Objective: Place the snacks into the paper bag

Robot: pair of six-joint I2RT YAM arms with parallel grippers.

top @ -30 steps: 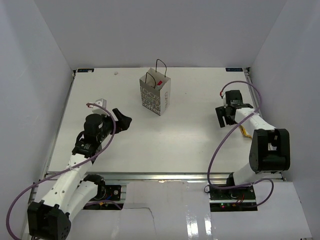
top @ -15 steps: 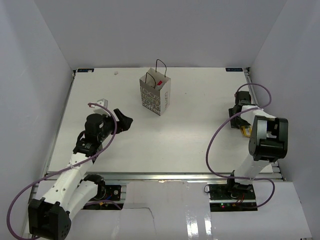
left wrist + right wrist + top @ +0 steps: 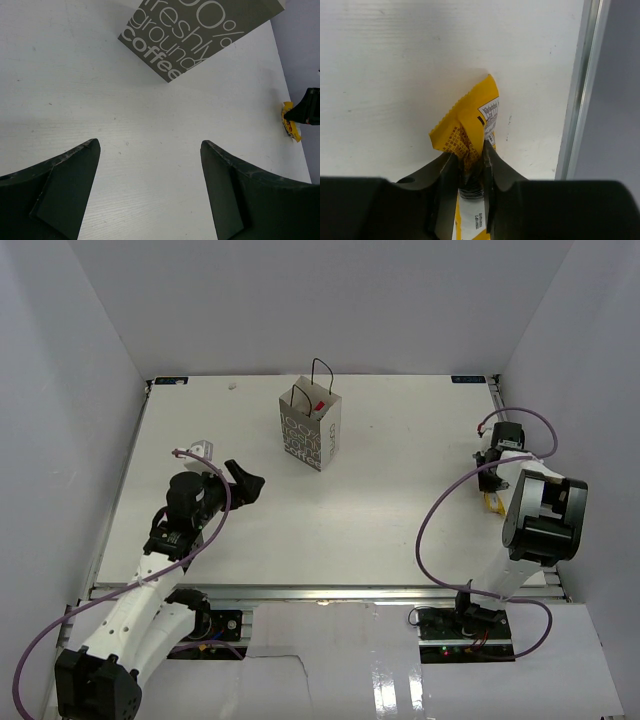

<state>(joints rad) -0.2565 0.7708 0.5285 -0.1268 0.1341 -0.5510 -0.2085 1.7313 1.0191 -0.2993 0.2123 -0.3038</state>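
- The right jaws are now pinching the yellow snack [image 3: 470, 125]. A second ago they were standing wide with nothing in them.
- The right arm [image 3: 535, 510] has been swinging away from the paper bag [image 3: 311, 430] and is now reaching down far to the bag's right, at the edge of the table [image 3: 380, 510].
- The pick-up seems to be just beginning. The snack is apparently still touching the table, so the lift and the carry to the bag are still waiting.
- The snack's crinkly wrapper is buckling upward between the jaws, showing a zigzag-cut end and a white printed panel.
- The bag is standing upright with its mouth open and something red showing inside.
- The left jaws are gaping wide, holding nothing and facing the bag from its near left.
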